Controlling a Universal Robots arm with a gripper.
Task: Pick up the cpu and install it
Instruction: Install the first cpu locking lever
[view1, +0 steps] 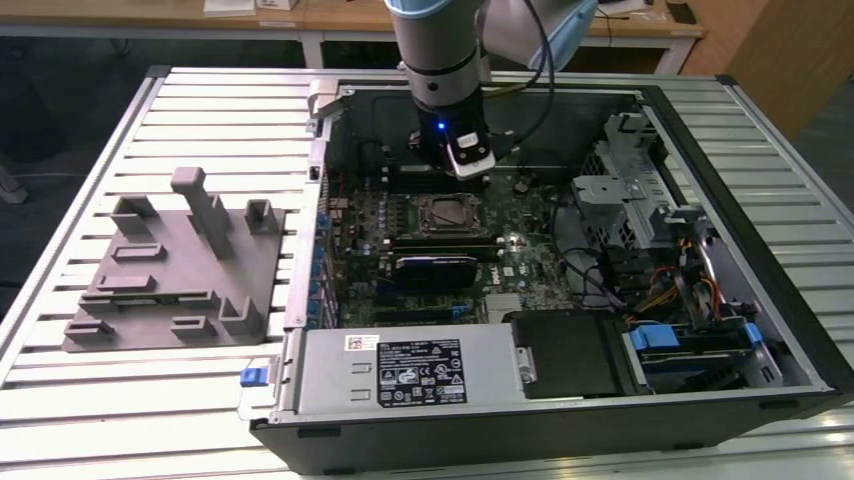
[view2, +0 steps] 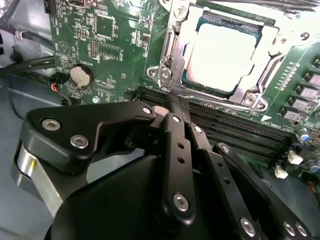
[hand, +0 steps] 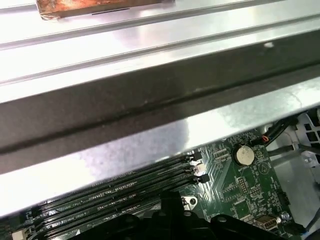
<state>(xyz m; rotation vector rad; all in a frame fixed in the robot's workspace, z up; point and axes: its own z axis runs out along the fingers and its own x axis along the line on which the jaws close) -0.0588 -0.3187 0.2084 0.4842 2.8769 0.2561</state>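
The cpu (view2: 220, 52), a pale silvery square chip, lies flat in the metal-rimmed socket frame (view2: 167, 60) on the green motherboard. In the exterior view the socket (view1: 445, 213) sits mid-board inside the open computer case. My gripper (view1: 462, 163) hangs just behind the socket, over the black memory slots (view2: 235, 125). In the second wrist view my gripper (view2: 174, 97) is shut, its black fingers meeting at a tip with nothing between them, a short way from the socket's edge.
The grey moulded fixture (view1: 174, 265) with upright blocks stands on the slatted table at the exterior view's left. The case wall (hand: 150, 100) runs close by the arm. A coin battery (view2: 79, 75), cables (view1: 654, 285) and a drive cage (view1: 634, 170) lie around the board.
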